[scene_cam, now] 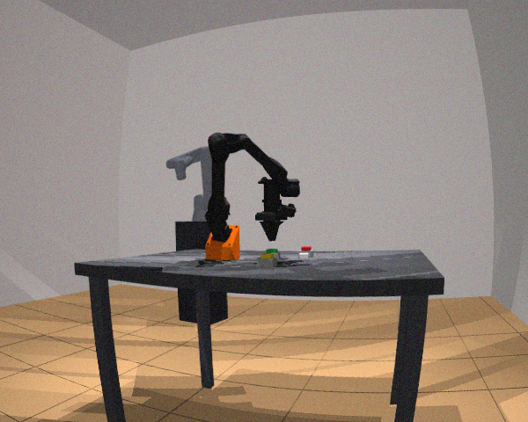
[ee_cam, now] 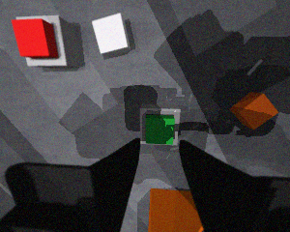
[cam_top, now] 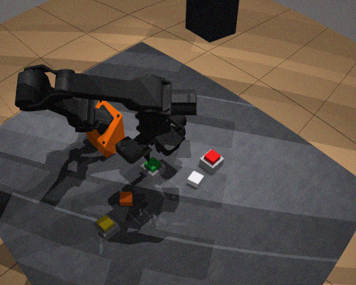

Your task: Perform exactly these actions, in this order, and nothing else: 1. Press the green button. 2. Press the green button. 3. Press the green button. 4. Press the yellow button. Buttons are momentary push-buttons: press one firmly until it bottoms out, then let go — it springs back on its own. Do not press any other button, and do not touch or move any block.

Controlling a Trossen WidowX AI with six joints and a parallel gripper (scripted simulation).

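Observation:
The green button point(cam_top: 152, 164) point(scene_cam: 271, 251) point(ee_cam: 159, 130) sits on its grey base, in shadow, its cap standing up. My gripper point(cam_top: 158, 153) point(scene_cam: 272, 238) point(ee_cam: 159, 143) points down above it with a gap between the tips and the cap. The fingers are part-way open, with nothing held between them. In the wrist view the green button shows just ahead of the gap between the fingertips. The yellow button point(cam_top: 105, 223) point(scene_cam: 267, 256) stands at the lower left in the top view, cap up, and is out of the wrist view.
The red button point(cam_top: 212, 157) point(scene_cam: 305, 248) point(ee_cam: 33, 38) stands right of the green one in the top view. A white block point(cam_top: 195, 178) point(ee_cam: 110, 34) lies near it. An orange block point(cam_top: 126, 198) point(ee_cam: 255, 111) lies between green and yellow. The orange arm base point(cam_top: 110, 143) point(scene_cam: 223, 251) is behind.

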